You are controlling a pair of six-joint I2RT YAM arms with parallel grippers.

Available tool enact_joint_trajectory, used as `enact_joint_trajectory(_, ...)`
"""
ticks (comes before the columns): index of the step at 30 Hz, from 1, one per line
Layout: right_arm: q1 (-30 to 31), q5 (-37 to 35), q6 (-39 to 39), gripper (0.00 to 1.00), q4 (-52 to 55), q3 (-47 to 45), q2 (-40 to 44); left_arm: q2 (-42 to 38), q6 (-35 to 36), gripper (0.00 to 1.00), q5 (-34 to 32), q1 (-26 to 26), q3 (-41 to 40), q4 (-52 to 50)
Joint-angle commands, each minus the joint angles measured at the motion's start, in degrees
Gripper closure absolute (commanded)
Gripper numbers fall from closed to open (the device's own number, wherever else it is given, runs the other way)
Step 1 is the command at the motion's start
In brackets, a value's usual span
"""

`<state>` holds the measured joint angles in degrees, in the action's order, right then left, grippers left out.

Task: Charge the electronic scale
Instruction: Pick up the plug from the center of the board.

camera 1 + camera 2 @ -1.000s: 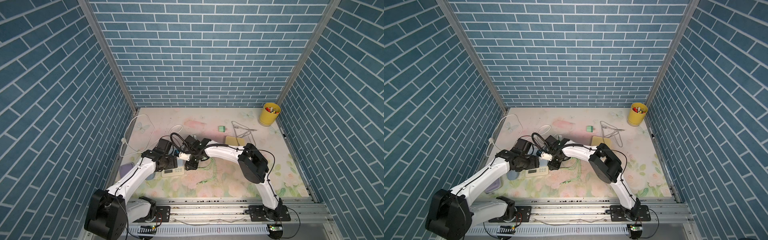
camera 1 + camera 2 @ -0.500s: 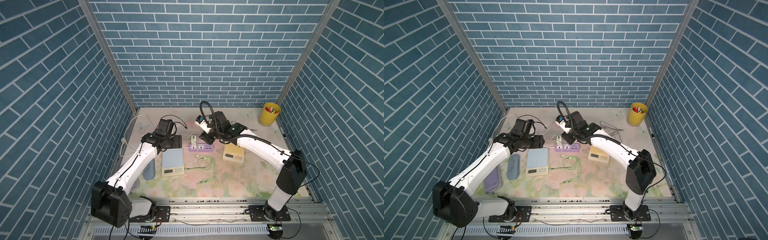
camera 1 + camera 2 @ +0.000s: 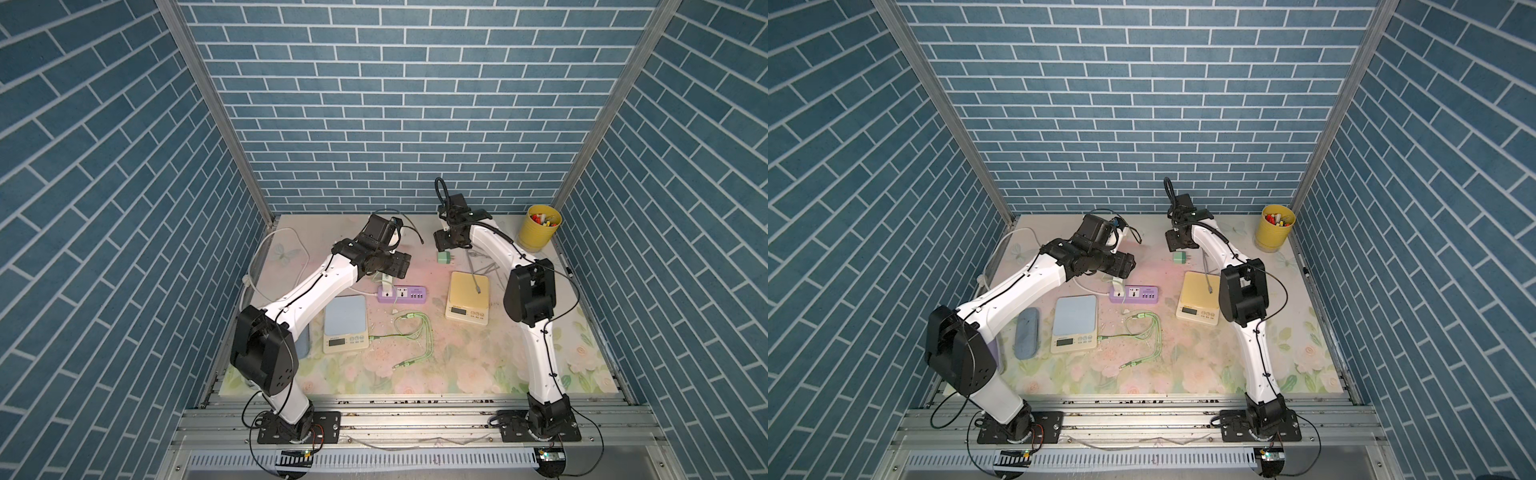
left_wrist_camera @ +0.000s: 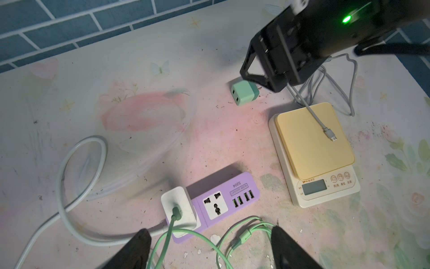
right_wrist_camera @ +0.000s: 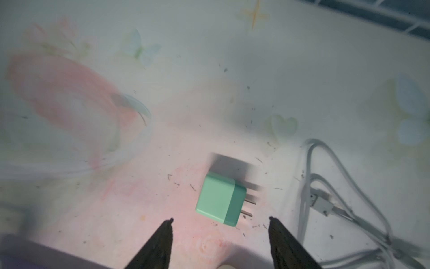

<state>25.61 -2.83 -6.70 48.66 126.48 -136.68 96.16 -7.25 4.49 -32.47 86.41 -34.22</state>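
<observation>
Writing on the purple plastic power strip (image 4: 223, 200) says "S204" and "4USB SOCKET". Left gripper (image 4: 209, 246) and right gripper (image 5: 220, 220) both spread wide.

left gripper (image 4: 209, 229): finger bases cut off by frame edge, only tips show
right gripper (image 5: 221, 219): same
grey-blue oval soft pouch (image 3: 302, 345): mostly behind left arm in a top view
yellow round cup (image 3: 1273, 232): contents too small to tell
blurred dark patch (image 5: 21, 251): right wrist view corner, unidentifiable
</observation>
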Motion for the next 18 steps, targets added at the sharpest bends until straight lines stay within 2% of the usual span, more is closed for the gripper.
enact_joint_trajectory(1, 0.39, -2.33, -5.44, 0.33, 9.03, 3.13, -1.13, 1.57, 2.02, 0.16, -0.01, 0.37, 0.28, -1.60)
enact_joint_trajectory(6, 0.39, -1.31, -9.02, 0.36, 6.82, 1.83, -2.06, 3.82, 1.27, 0.16, 1.12, 0.80, 0.82, -1.27)
enact_joint_trajectory(11, 0.25, -1.26, -9.21, 0.43, 6.35, 3.28, -4.45, 4.62, 1.44, 0.16, 1.75, 1.76, 0.60, -1.16)
enact_joint_trajectory(18, -0.20, 0.03, -9.12, 0.45, 6.38, 5.17, -7.40, 6.19, 0.30, 0.16, 3.31, 2.42, 0.13, -0.21)
